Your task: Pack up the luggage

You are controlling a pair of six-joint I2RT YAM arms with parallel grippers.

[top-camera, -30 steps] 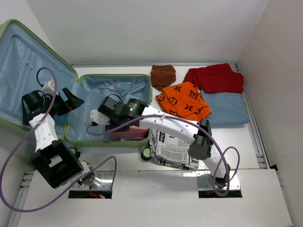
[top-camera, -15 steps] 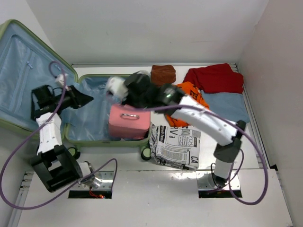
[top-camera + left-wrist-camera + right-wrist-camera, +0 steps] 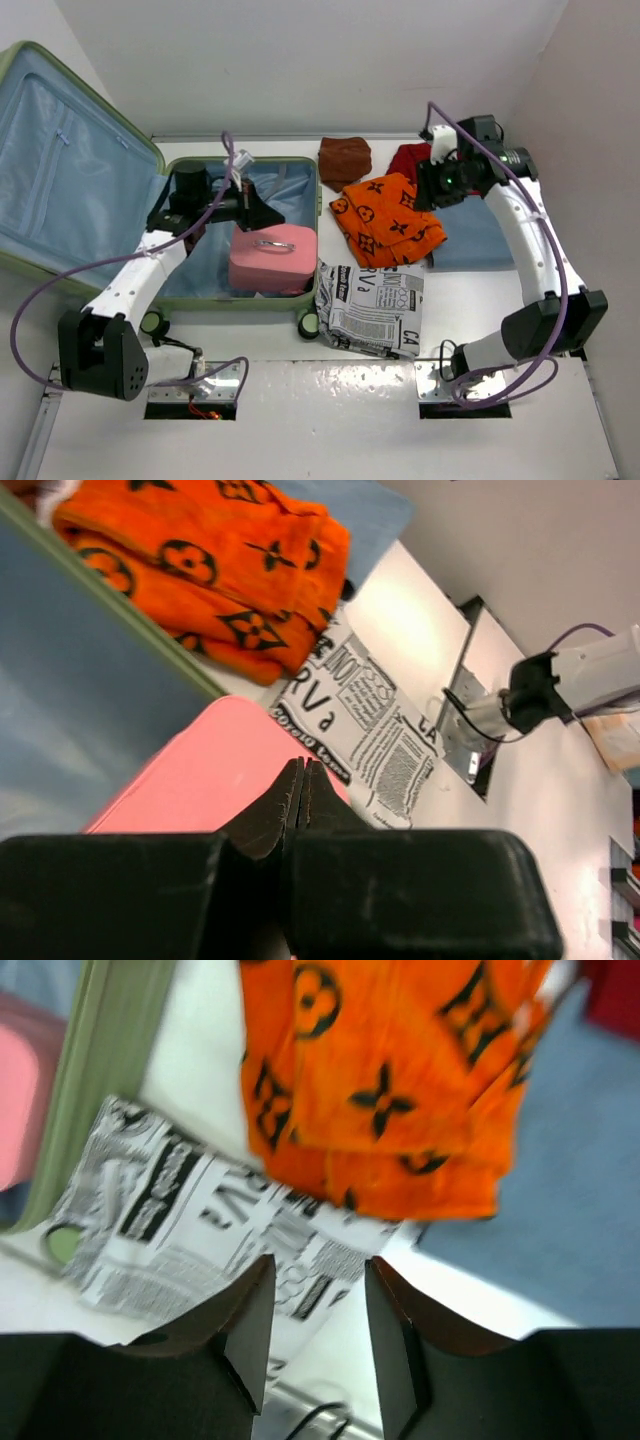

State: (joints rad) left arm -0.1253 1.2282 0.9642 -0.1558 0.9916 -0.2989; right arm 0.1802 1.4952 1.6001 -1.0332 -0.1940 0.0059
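With left gripper [image 3: 303, 772] closed empty and right gripper [image 3: 318, 1268] part-open, we risk snagging one fold of the orange monogram cloth [image 3: 380, 1080] at the luggage's [image 3: 70, 170] 3 o'clock.

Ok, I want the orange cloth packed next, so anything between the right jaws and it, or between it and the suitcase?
Nothing visible blocks the right gripper from the orange cloth. Toward the luggage only its green rim intervenes; inside, the pink case and left gripper take space.

The luggage [image 3: 70, 170] pairs a hard, smooth pale-green plastic rim with light blue cloth lining; the pink case [image 3: 272, 258] looks smooth and matt, the orange garment [image 3: 387, 213] soft cloth.
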